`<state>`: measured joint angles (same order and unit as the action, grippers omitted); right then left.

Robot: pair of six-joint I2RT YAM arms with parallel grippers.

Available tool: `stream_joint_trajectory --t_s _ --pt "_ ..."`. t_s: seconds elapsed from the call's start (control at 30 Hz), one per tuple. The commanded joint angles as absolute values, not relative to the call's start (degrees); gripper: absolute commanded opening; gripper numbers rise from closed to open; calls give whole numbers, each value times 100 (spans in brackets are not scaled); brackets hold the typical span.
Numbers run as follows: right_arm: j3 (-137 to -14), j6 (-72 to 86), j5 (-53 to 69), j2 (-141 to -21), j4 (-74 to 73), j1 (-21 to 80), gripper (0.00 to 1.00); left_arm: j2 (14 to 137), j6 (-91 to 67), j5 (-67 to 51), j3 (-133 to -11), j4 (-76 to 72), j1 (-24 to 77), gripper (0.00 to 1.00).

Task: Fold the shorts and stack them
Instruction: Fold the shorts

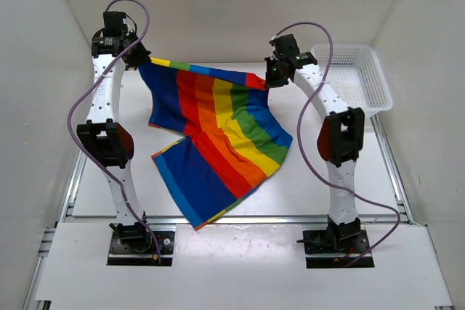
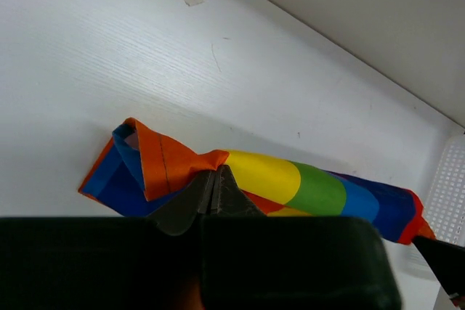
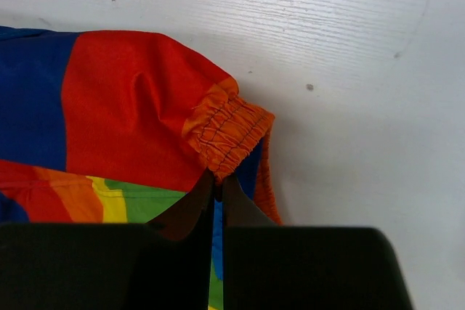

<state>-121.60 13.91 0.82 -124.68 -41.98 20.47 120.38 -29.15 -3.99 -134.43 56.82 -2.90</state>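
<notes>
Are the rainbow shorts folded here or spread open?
Spread, not folded: the shorts hang stretched between the left gripper and right gripper, both shut on the top edge, legs trailing on the table.

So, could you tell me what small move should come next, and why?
Probably draw both nearer, folding the raised edge over the rest. The left end effector and right end effector are each shut on a top corner of the shorts, whose lower part lies on the table.

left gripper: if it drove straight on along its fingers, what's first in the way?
The shorts themselves: the left gripper is shut on a bunched edge, with cloth right at its tips. Past that fold it looks like the white table, though depth is unclear.
</notes>
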Motion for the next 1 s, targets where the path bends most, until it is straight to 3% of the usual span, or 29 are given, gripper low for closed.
stream_joint_trajectory --t_s 0.0,0.27,0.53,0.7,0.97 --pt "-12893 1485 53 -12672 -4359 1978 0 11707 -2733 -184 -13896 5440 -413 10" --pt "-12508 1731 631 -12122 -4359 1767 0 10033 -2488 -185 -12096 5440 16 10" --pt "-11225 1679 1011 -10717 -4412 1582 0 7535 -2960 -352 -8655 5572 720 10" --pt "-9460 1617 941 -9582 -4474 1644 0 6208 -3716 -158 -7087 5844 1360 10" --pt "-7068 1784 212 -7577 -4622 1696 0 5361 -4333 -281 -6021 6336 2205 10"
